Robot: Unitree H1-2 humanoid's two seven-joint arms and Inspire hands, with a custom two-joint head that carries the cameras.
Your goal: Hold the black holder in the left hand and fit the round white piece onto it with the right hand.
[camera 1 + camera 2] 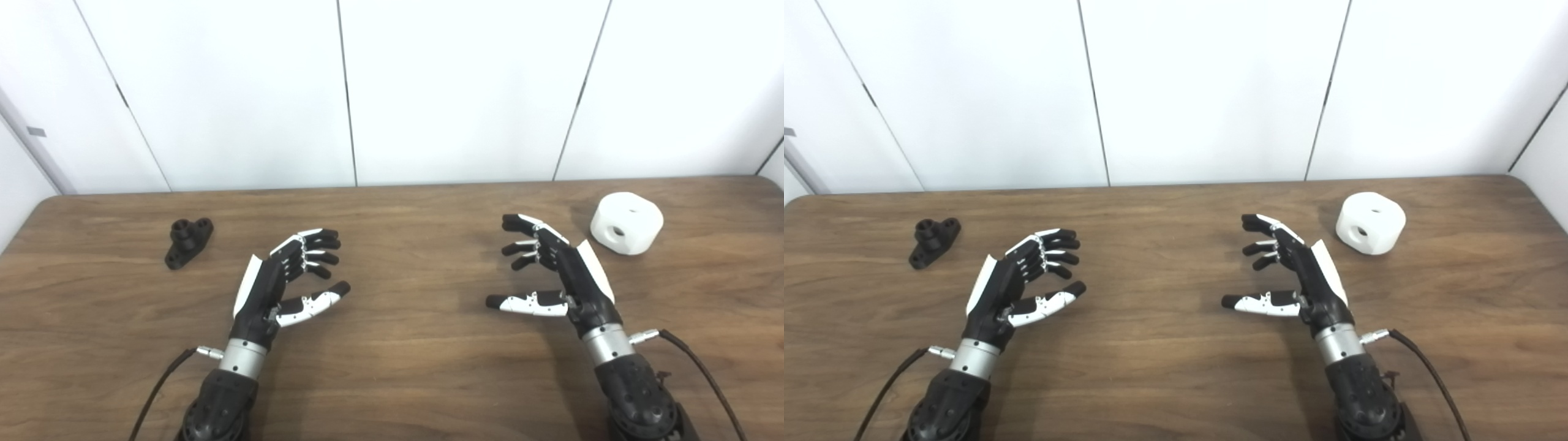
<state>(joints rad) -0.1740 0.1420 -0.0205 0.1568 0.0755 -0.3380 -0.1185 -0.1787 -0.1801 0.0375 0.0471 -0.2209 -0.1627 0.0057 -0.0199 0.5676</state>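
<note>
Table [392,380] first: brown wood grain running wide under me, white wall panels [465,86] behind its far edge. Nothing lies between my hands and the two parts, so no obstacle blocks either reach.

My left hand [278,285] hovers over the wood with fingers spread and curled a little, thumb out, holding nothing. My right hand [551,269] mirrors it, fingers apart, palm turned inward, likewise empty. A cable [704,373] trails from my right wrist and another from my left; either could drag across the surface as I reach.

The round white piece [626,222] sits beyond and to the outside of my right hand, near but not touching, with a hole in its side and a smaller one on top. The black holder [188,242] lies well apart from my left hand, toward the far left, small and low with a raised boss in the middle.

I judge the holder the riskier grab: it is small and flat, and my fingers may push it along the table instead of closing round it. The white piece could roll or twist if pinched off-centre, leaving its hole misaligned for the fit.
</note>
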